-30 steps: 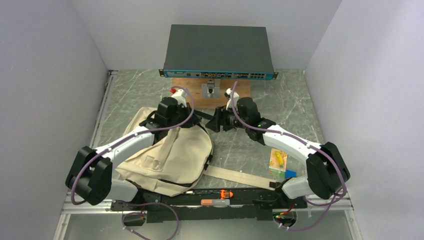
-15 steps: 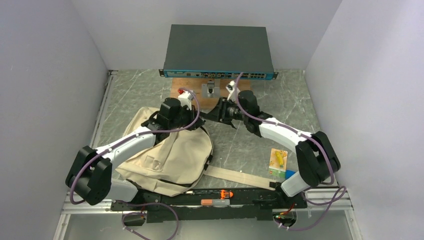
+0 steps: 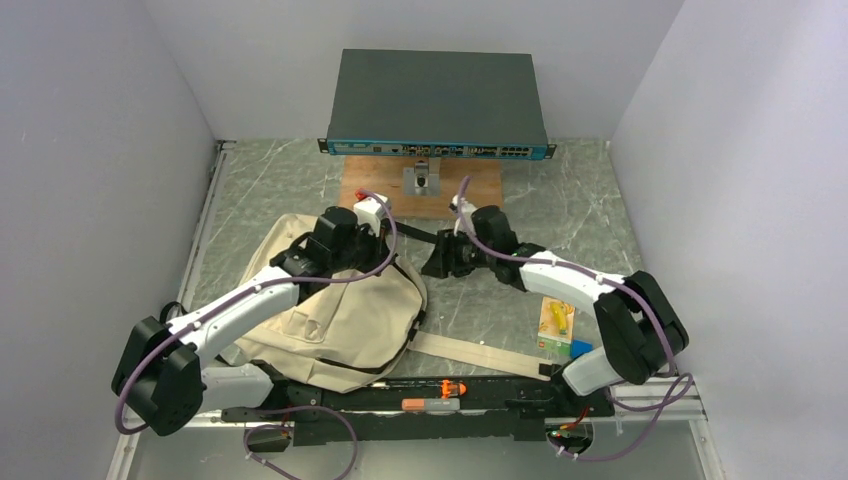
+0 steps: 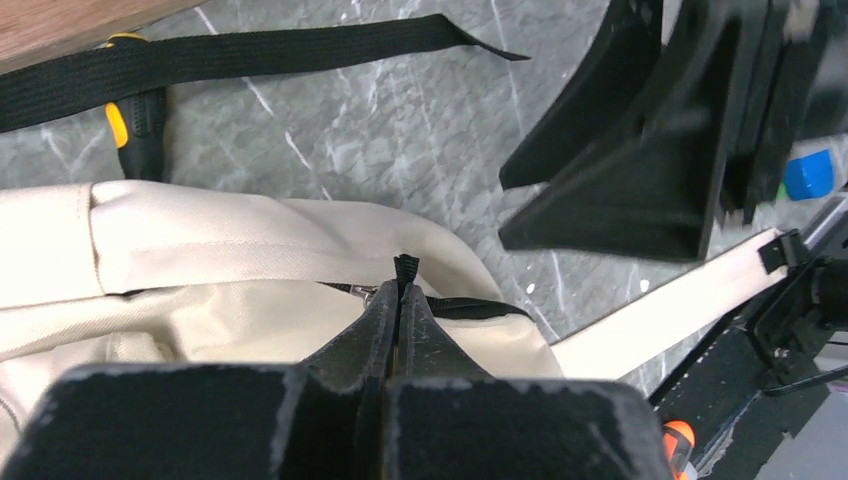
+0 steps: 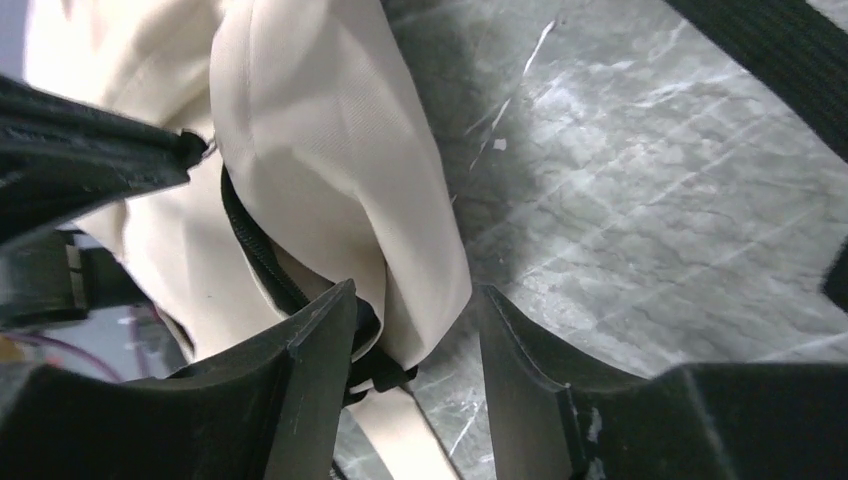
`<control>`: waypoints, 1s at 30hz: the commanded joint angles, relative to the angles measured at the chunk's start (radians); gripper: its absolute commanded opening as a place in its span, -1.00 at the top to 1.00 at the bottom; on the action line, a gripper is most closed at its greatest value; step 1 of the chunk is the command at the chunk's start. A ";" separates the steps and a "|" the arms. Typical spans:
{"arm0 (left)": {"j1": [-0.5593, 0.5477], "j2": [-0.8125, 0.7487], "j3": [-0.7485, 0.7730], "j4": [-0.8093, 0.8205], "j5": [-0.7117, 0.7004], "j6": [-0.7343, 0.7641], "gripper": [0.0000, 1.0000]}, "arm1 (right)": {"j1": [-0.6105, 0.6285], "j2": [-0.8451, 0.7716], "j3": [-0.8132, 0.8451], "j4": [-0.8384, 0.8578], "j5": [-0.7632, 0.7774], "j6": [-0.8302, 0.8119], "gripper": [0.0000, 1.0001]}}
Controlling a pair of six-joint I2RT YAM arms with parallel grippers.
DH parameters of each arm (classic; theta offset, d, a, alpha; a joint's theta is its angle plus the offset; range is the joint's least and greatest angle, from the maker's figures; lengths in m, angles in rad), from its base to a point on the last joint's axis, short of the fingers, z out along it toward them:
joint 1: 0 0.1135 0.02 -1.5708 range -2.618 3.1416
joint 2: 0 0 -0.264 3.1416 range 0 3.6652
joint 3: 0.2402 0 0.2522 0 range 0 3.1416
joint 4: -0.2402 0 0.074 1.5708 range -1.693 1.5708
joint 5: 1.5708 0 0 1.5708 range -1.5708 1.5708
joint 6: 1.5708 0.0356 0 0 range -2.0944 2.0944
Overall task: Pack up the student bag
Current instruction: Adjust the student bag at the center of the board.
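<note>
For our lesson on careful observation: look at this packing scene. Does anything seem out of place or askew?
The student bag lies slumped and crumpled, not upright, and one beige strap trails loose across the table toward the near edge. Nothing looks spilled or torn.

The top camera is looking down from high behind both claws, taking in the whole table [image 3: 560, 200]. The wrist cameras are peering closely along the left claw [image 4: 402, 268] and the right claw [image 5: 415, 295]. Both are sharing the zipped edge of the bag [image 5: 330, 150], just ahead of each claw.
</note>
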 commanded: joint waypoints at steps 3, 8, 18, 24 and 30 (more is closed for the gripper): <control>-0.007 -0.007 0.078 -0.094 -0.066 0.085 1.00 | 0.209 -0.045 0.027 -0.038 0.457 -0.055 -0.10; -0.005 0.014 0.123 -0.111 -0.050 0.101 1.00 | 0.308 -0.002 0.051 -0.018 0.554 -0.073 -0.11; -0.003 0.056 0.193 -0.141 -0.038 0.117 1.00 | 0.400 -0.041 -0.008 0.040 0.555 -0.098 -0.26; -0.002 0.070 0.205 -0.144 -0.020 0.119 1.00 | 0.417 -0.132 -0.135 0.099 0.515 -0.089 -0.28; -0.002 0.071 0.191 -0.133 -0.002 0.099 1.00 | 0.424 -0.049 -0.114 0.173 0.573 -0.101 -0.25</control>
